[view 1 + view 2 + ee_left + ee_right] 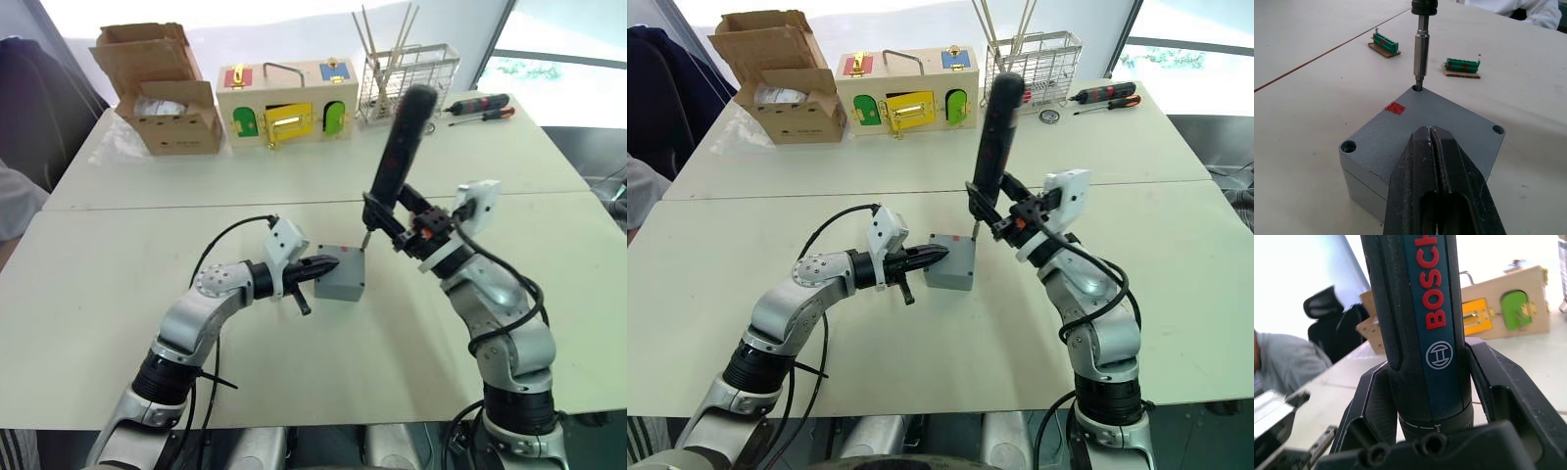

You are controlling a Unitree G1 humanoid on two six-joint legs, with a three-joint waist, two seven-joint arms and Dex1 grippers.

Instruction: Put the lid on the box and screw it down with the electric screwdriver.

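The grey box sits mid-table with the lid seated on top; a small red mark shows on the lid's surface. My left gripper is shut, and its fingertips rest on the lid from the left side. My right gripper is shut on the lower body of the electric screwdriver, which stands nearly upright, leaning away from me. Its metal bit goes down into the lid's far corner screw hole. Two other corner holes are visible.
Along the far table stand a brown cardboard box, a wooden box with coloured doors, a wire rack and red-and-black hand screwdrivers. Two green terminal blocks lie beyond the box. A person sits at the left.
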